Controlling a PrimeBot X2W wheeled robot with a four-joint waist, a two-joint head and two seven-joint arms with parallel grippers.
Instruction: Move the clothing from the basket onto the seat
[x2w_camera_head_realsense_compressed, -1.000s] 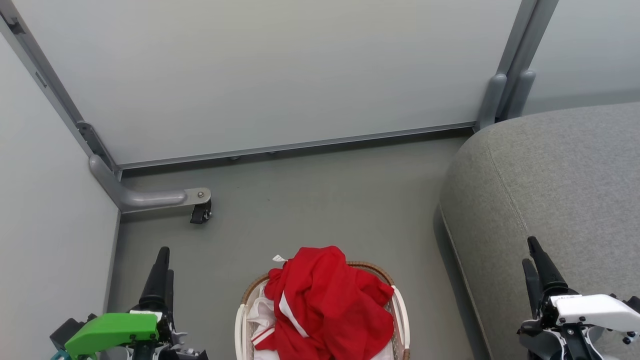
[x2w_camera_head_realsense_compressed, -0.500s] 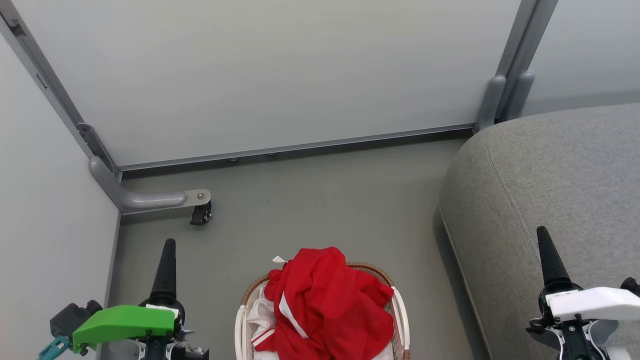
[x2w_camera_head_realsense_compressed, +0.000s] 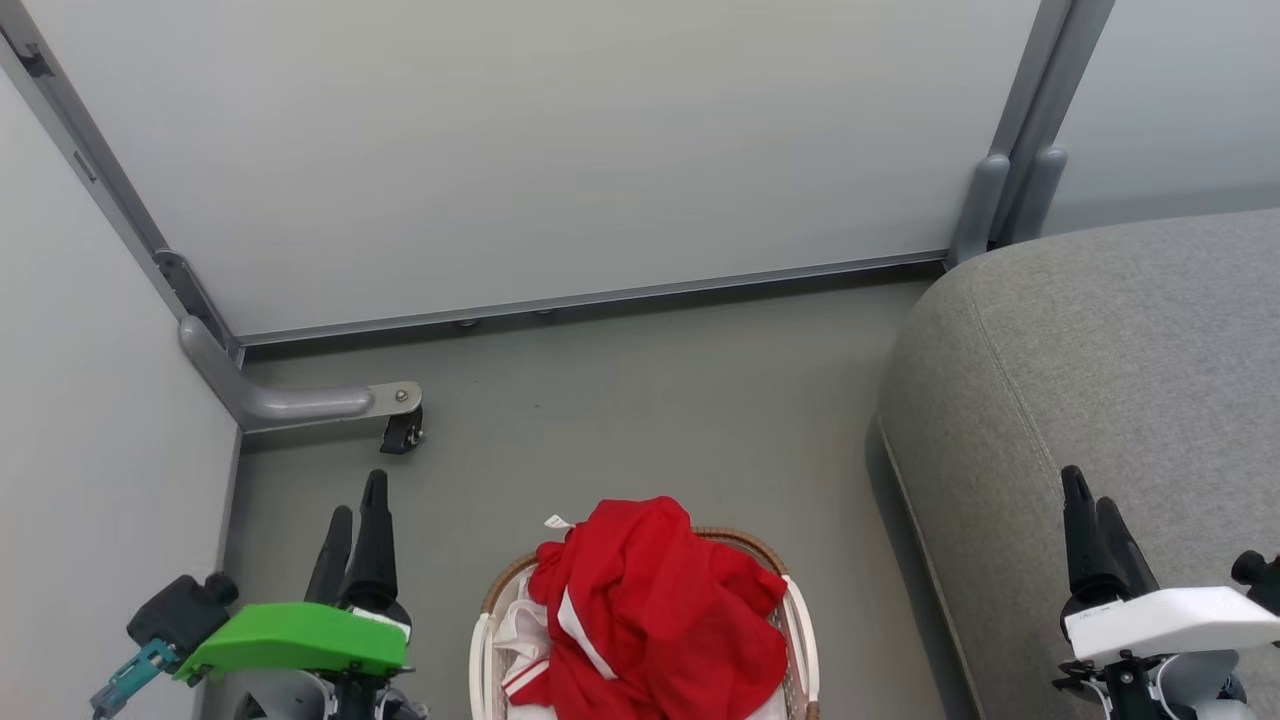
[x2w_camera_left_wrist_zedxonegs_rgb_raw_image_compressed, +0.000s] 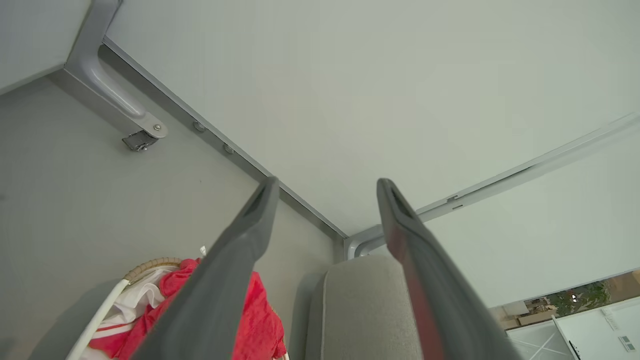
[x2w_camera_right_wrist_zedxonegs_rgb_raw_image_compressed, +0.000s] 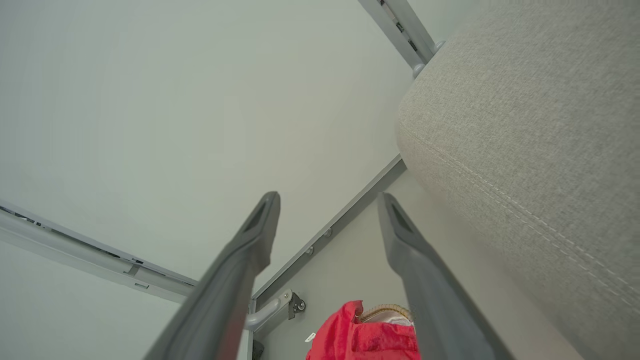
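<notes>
The clothing (x2w_camera_head_realsense_compressed: 650, 600) lies heaped in the basket (x2w_camera_head_realsense_compressed: 803, 625) on the floor, near and central. The bottom edge cuts both off, so the count of garments cannot be told. The seat (x2w_camera_head_realsense_compressed: 1100, 350) stands just right, cropped at the right edge. The left gripper (x2w_camera_head_realsense_compressed: 358, 493) and the right gripper (x2w_camera_head_realsense_compressed: 1088, 487) flank the basket, fingers spread, empty.

Floor (x2w_camera_head_realsense_compressed: 640, 400): grey, stretching back to the panel.
Panel (x2w_camera_head_realsense_compressed: 560, 150): pale, standing upright behind the floor.
Rail (x2w_camera_head_realsense_compressed: 600, 297): running along the panel's foot.
Bracket (x2w_camera_head_realsense_compressed: 300, 400): grey, reaching out from the left corner, carrying a black caster (x2w_camera_head_realsense_compressed: 403, 432) at its end.
Posts (x2w_camera_head_realsense_compressed: 985, 200): two, standing side by side at the right corner.
</notes>
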